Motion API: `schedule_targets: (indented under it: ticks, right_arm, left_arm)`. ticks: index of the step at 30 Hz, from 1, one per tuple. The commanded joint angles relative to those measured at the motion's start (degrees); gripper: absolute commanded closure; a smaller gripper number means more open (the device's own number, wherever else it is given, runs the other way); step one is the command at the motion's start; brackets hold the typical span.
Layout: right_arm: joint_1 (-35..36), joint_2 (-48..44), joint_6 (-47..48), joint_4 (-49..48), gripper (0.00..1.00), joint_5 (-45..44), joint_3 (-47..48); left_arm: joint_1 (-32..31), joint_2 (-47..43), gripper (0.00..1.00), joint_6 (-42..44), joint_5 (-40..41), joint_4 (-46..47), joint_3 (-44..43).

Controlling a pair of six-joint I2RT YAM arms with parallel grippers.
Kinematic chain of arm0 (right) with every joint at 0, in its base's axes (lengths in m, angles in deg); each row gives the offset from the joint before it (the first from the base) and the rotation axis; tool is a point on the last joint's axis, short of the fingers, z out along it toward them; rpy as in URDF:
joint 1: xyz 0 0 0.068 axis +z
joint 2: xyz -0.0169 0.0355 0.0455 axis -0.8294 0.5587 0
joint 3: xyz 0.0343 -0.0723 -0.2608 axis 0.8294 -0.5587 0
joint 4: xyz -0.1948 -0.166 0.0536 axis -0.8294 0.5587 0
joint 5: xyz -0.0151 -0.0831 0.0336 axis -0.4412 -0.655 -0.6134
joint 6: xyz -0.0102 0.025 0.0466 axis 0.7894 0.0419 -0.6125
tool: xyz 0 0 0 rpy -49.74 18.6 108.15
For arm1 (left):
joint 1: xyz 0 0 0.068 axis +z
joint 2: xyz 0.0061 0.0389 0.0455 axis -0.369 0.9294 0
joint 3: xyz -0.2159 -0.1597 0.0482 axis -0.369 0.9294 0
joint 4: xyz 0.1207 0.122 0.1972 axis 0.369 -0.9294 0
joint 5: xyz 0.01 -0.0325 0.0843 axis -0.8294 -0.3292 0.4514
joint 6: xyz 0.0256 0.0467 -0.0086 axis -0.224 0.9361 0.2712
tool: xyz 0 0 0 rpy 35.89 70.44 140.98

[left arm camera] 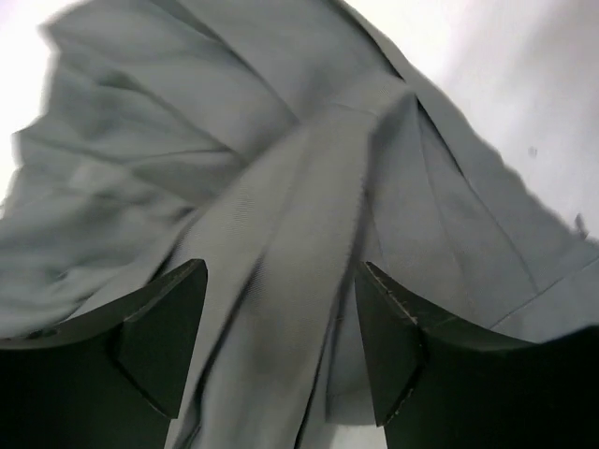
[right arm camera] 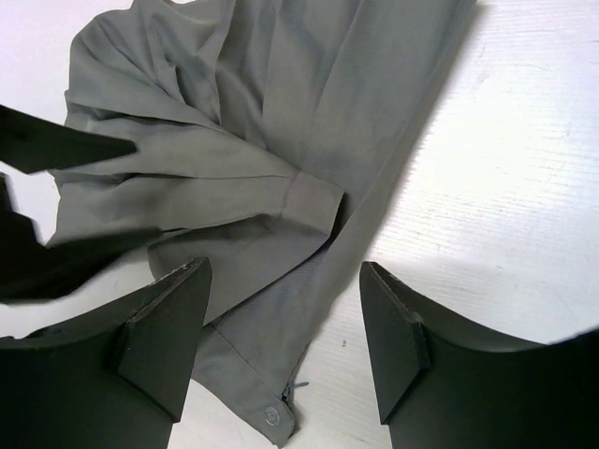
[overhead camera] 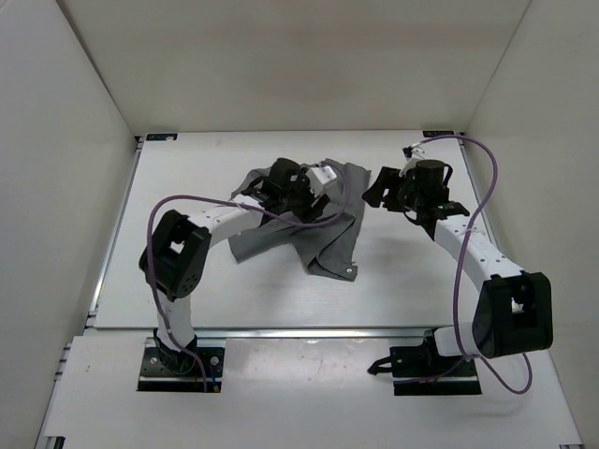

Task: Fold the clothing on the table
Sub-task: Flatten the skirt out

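near edge first: a purple cable [overhead camera: 187, 198] loops off each arm. mid-table lies the crumpled dark grey clothing [overhead camera: 329, 236], its small button [right arm camera: 271, 412] on the near hem. the left gripper [left arm camera: 281, 271] is low over the folds, jaws wide, a fabric ridge between them unpinched. the right gripper [right arm camera: 284, 267] is over the garment's right edge, wide and empty. white table [overhead camera: 234, 299] shows all round, out to the side rail [overhead camera: 110, 248].

Plain matte white on three sides — back wall [overhead camera: 299, 56], left wall [overhead camera: 47, 206], right wall [overhead camera: 552, 159]; light even, shadows soft.
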Motion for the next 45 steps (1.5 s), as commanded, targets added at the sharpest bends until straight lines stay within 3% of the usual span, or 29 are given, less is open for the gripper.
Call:
schedule_targets:
  ticks: [1, 6, 11, 15, 20, 24, 29, 30, 32, 33, 34, 35, 39, 45]
  right_arm:
    - [-1.63, -1.01, -0.91, -3.36, 0.38, 2.07, -0.27]
    - [-1.63, -0.65, -0.91, -4.50, 0.38, 2.87, -0.19]
    - [-1.45, -0.48, -1.08, -4.95, 0.38, 3.22, -0.19]
    - [-2.33, -1.00, -1.35, -5.38, 0.38, 3.93, -0.54]
    - [-3.12, -2.14, -1.44, -5.48, 0.38, 4.28, -0.98]
    - [-3.74, -2.58, -1.52, -5.48, 0.37, 4.46, -1.24]
    - [-4.70, -3.81, -2.14, -5.74, 0.38, 4.71, -2.12]
    - [-4.97, -3.90, -2.75, -6.95, 0.38, 4.72, -2.64]
    - [-6.11, -5.04, -3.28, -7.14, 0.38, 5.16, -3.09]
    - [-6.72, -5.83, -3.71, -7.23, 0.38, 4.90, -3.52]
    - [-7.08, -6.19, -3.63, -7.67, 0.38, 5.24, -4.05]
    - [-8.04, -7.06, -4.24, -7.84, 0.38, 5.33, -4.49]
    - [-10.84, -10.22, -6.79, -8.90, 0.38, 6.38, -6.86]
    - [-12.27, -12.26, -7.06, -6.71, 0.37, 8.32, -9.23]
  left_arm:
    - [-3.46, 1.18, 0.24, 13.03, 0.39, -1.38, -3.69]
    - [-5.14, 8.48, 0.24, 16.66, 0.47, -7.44, -12.22]
    - [-7.16, 11.03, 0.22, 18.68, 0.73, -4.90, -13.80]
    - [-8.39, 16.64, 0.25, 22.28, 3.11, -13.76, -22.49]
    - [-8.92, 19.55, 0.24, 23.61, 1.88, -15.80, -25.59]
    - [-9.71, 23.94, 0.28, 25.01, 2.76, -22.81, -32.34]
    - [-9.88, 25.18, 0.40, 25.46, -0.49, -26.17, -33.94]
    - [-9.89, 25.79, 0.47, 25.19, -0.14, -27.13, -34.55]
    - [-9.97, 26.33, 0.76, 25.19, 0.92, -27.84, -34.90]
    - [-9.97, 26.07, 0.82, 25.37, 1.26, -28.63, -34.56]
    - [-9.97, 26.33, 0.95, 25.19, 1.27, -28.90, -34.73]
    - [-9.71, 26.07, 1.00, 25.02, 1.09, -29.86, -34.73]
    - [-9.18, 23.44, 1.00, 21.77, 3.63, -30.75, -35.00]
    - [-5.94, 10.10, 1.00, 11.33, 5.49, -28.64, -30.08]
